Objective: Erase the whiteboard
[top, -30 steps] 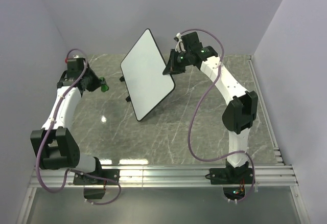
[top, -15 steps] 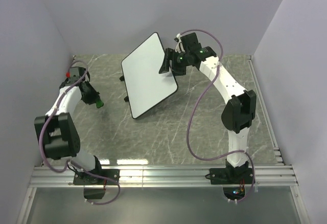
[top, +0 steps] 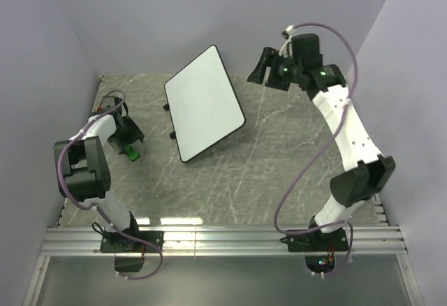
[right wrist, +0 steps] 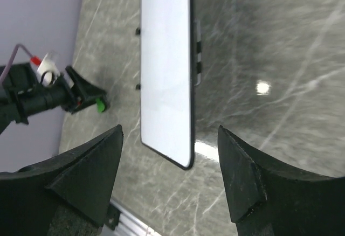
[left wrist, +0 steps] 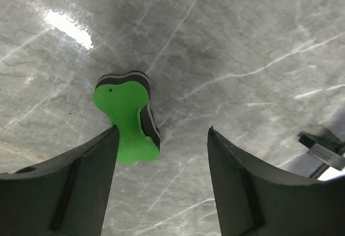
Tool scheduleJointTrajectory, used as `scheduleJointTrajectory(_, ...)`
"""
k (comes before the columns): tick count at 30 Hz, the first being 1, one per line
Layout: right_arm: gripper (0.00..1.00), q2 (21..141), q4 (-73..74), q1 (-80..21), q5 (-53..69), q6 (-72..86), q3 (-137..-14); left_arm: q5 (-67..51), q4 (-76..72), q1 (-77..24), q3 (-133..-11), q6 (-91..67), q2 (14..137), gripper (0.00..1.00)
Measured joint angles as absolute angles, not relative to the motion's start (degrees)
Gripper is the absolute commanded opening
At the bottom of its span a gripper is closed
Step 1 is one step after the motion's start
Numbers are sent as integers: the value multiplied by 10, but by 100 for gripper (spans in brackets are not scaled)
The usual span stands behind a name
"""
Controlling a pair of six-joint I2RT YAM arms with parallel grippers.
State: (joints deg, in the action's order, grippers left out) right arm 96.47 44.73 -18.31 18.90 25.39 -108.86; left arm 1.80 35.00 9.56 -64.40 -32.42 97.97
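The whiteboard [top: 204, 103] rests on the marble table at centre back, with a thin black rim and a blank white face; it also shows in the right wrist view [right wrist: 166, 69]. No marks show on it. My right gripper [top: 261, 74] hangs open in the air to the board's right, apart from it, with nothing between its jaws [right wrist: 170, 133]. At the far left my left gripper [top: 128, 144] stands open just above the table. A small green eraser [left wrist: 129, 115] lies on the stone beside its left finger [left wrist: 81, 182], not gripped, and shows from above as a green spot [top: 133, 154].
Pale lavender walls close in the back [top: 230, 12], left and right sides. An aluminium rail [top: 223, 239] carrying both arm bases runs along the near edge. Bare marble [top: 279, 166] lies between the board and the rail. Small black feet [top: 168, 107] stick out at the board's left edge.
Both grippers have opened. The left one came down and let the green eraser go on the table. The right one released the board's upper edge and drew back to the right.
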Motion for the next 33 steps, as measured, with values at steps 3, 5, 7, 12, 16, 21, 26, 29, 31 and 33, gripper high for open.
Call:
scheduleJointTrajectory(3, 77, 919, 447, -171, 158, 253, -1071, 11, 347, 91, -648, -327, 971, 74)
scheduleJointTrajectory(5, 77, 892, 448, -170, 133, 252, -1053, -2, 345, 76, -652, -334, 950, 74)
scheduleJointTrajectory(7, 77, 870, 448, -167, 115, 253, -1029, -13, 342, 50, -670, -342, 928, 73)
scheduleJointTrajectory(12, 78, 827, 444, -162, 105, 259, -953, -31, 313, -50, -748, -374, 882, 73)
scheduleJointTrajectory(16, 79, 787, 441, -161, 111, 264, -888, -39, 310, -98, -800, -392, 852, 73)
scheduleJointTrajectory(21, 79, 726, 430, -161, 120, 275, -831, -64, 309, -106, -835, -399, 824, 75)
scheduleJointTrajectory(26, 80, 651, 413, -161, 123, 281, -779, -80, 333, -106, -895, -399, 818, 81)
scheduleJointTrajectory(29, 80, 608, 406, -161, 123, 287, -747, -83, 356, -106, -952, -396, 824, 85)
scheduleJointTrajectory(31, 80, 582, 405, -161, 124, 289, -725, -82, 373, -106, -1001, -392, 834, 91)
scheduleJointTrajectory(33, 81, 554, 402, -161, 126, 292, -696, -82, 388, -106, -1048, -385, 848, 99)
